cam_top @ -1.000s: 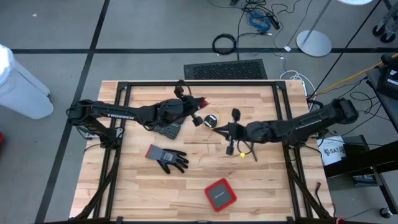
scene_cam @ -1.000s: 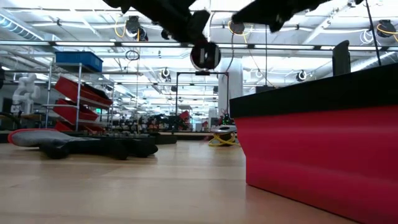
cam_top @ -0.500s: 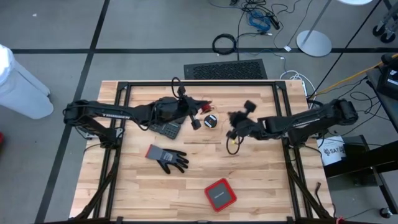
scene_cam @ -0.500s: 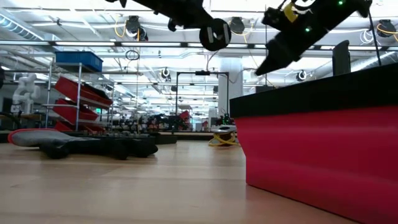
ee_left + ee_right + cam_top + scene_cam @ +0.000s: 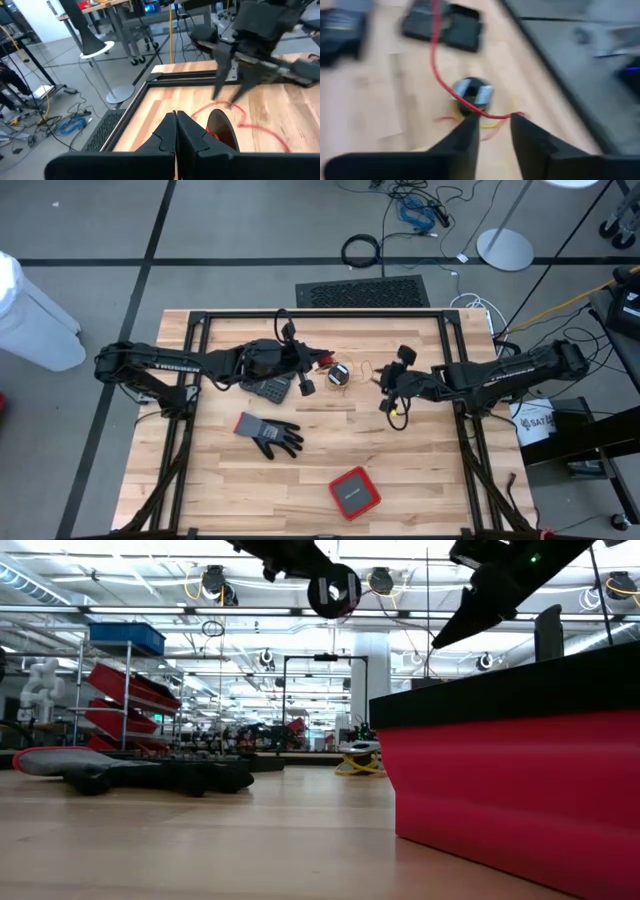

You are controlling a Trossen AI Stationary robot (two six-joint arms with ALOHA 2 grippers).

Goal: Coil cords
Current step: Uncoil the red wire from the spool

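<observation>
The left arm is reaching in from the left edge of the wooden surface (image 5: 420, 480) along its far half. A flat black keypad-like thing (image 5: 268, 389) is lying just under the arm's forward end. Nearer the front, a grey and black glove (image 5: 268, 433) is lying flat, well apart from the arm.

The left pincer (image 5: 312, 364) is hanging near the middle of the far half with its fingers (image 5: 167, 131) pressed tight together. The red cord (image 5: 325, 360) is showing right at its tip. In the left wrist view the red cord (image 5: 245, 121) is trailing loosely over the wood. Whether the closed fingers are pinching its end I cannot tell.

Just to the right, a small round black spool-like piece (image 5: 338, 374) is sitting on the wood, with the red cord (image 5: 438, 65) running past it. Toward the front edge, a red box (image 5: 354, 492) is standing alone.

The right arm is coming in from the right edge. The right pincer (image 5: 386, 387) is hovering to the right of the round piece, its two fingers (image 5: 466, 137) standing apart with nothing between them. The red cord is crossing the wood ahead of their tips. A little of the yellow cord (image 5: 397, 418) is showing by the round piece. In the right wrist view the yellow cord (image 5: 490, 125) is lying on the wood beside the round piece.
</observation>
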